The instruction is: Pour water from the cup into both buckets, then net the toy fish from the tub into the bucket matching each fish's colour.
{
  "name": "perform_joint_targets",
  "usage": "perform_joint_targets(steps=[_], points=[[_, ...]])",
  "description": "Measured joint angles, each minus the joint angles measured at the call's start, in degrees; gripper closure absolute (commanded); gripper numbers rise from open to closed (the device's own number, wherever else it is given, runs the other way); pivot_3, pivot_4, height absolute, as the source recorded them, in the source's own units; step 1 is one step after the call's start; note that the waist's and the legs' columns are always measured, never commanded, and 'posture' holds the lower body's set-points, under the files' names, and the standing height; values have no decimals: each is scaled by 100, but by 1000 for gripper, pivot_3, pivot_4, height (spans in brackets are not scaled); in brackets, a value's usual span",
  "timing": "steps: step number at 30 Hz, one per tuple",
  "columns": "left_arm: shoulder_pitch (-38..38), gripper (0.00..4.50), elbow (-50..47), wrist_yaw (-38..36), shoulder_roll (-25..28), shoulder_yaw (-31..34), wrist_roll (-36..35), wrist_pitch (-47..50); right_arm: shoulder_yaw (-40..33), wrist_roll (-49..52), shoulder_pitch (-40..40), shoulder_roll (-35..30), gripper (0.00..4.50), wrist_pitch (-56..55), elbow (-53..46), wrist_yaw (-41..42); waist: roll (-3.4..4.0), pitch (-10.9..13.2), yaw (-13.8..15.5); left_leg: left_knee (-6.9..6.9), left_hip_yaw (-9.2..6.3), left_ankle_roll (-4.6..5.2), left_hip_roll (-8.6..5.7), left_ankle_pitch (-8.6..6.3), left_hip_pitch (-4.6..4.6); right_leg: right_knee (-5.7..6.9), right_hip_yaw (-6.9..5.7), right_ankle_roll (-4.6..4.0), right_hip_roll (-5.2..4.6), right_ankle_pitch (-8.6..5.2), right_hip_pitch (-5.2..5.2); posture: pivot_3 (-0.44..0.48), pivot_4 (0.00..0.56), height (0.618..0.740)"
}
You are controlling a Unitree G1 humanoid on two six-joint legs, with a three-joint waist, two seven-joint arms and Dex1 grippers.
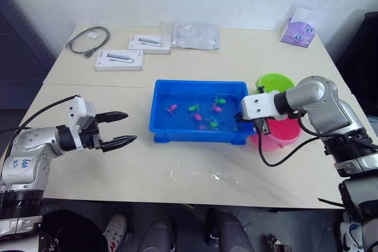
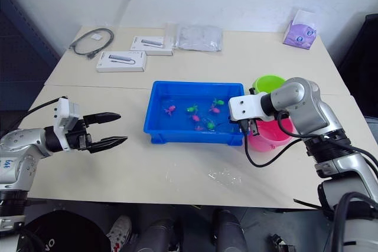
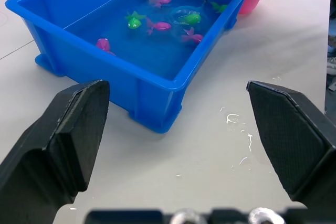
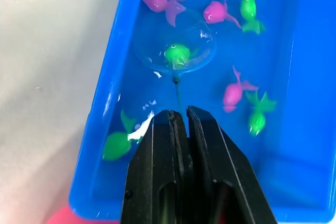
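One blue tub sits on the surface by two buckets, right under the right tool, which pinches the net with one green fish inside. Four green and four pink toy fish float there, and the left tool is spread wide, far away.

A pale beige table carries a bright blue rectangular plastic tub, lime green and pink round plastic buckets, two white flat boxes, a coiled black cable, a clear plastic bag and a purple tissue pack.

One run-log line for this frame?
right gripper: shut on net | green fish inside hoop, in tub | left gripper: open, idle
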Motion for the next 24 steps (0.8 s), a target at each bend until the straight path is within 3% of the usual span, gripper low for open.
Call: perform_joint_targets(steps=[12, 24], points=[[-330, 9, 154, -171, 45, -13, 50, -67, -113, 330, -162, 117, 4500, 451, 192, 197, 0, 0, 10, 0, 0, 0, 0, 0, -1, 0, -1, 0, 0, 0, 0, 0, 150, 740], [-774, 9, 616, -467, 51, -241, 234, -268, -548, 799, -163, 141, 4500, 1578, 239, 114, 0, 0, 11, 0, 1, 0, 0, 0, -2, 2, -4, 0, 1, 0, -1, 0, 150, 740]])
